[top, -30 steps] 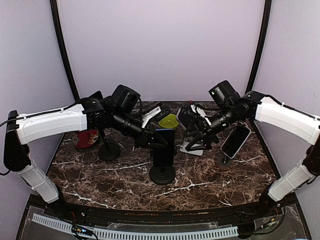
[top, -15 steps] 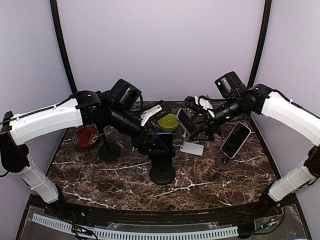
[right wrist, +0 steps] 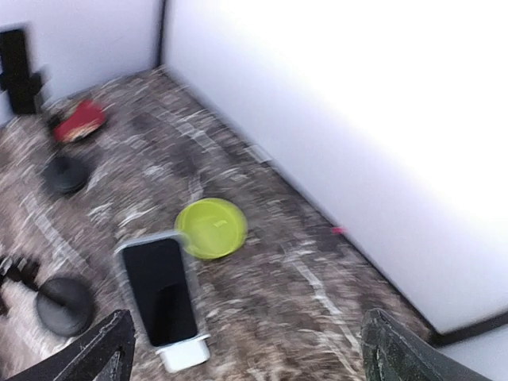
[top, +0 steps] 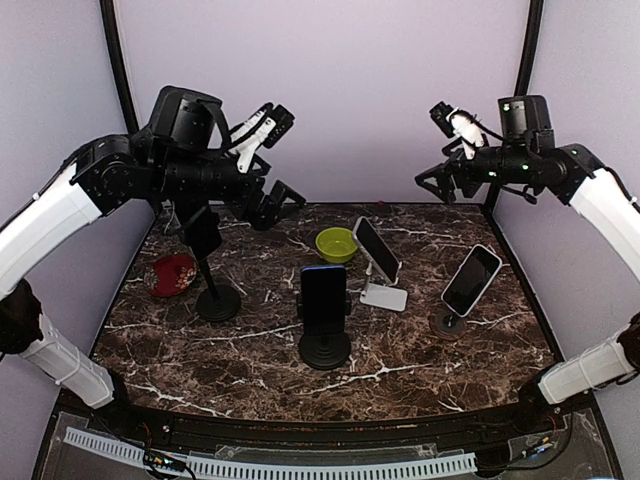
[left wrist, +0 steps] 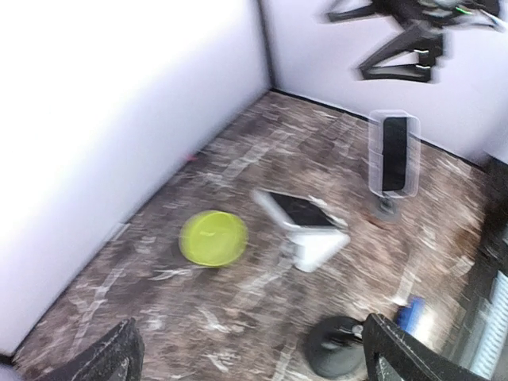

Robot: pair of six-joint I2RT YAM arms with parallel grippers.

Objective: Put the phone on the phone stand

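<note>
A dark blue phone (top: pixel 323 292) stands upright on the black round-based phone stand (top: pixel 325 350) at the table's middle. A second phone (top: pixel 375 250) leans on a white stand (top: pixel 385 296), also seen from the right wrist as phone (right wrist: pixel 159 290). A third phone (top: pixel 471 280) sits on a stand at the right, visible from the left wrist too (left wrist: pixel 393 151). My left gripper (top: pixel 272 160) is raised high at the back left, open and empty. My right gripper (top: pixel 437 150) hangs high at the back right, open and empty.
An empty black stand (top: pixel 210 290) stands at the left, beside a red dish (top: pixel 172 275). A green bowl (top: pixel 336 243) sits behind the middle stand, seen also from the wrists (left wrist: pixel 213 236) (right wrist: pixel 210 228). Purple walls close the back and sides.
Both grippers opened and rose up and back from the phones. The left let go of the dark blue phone, which stays on the middle stand; the right drew away from the white stand.
</note>
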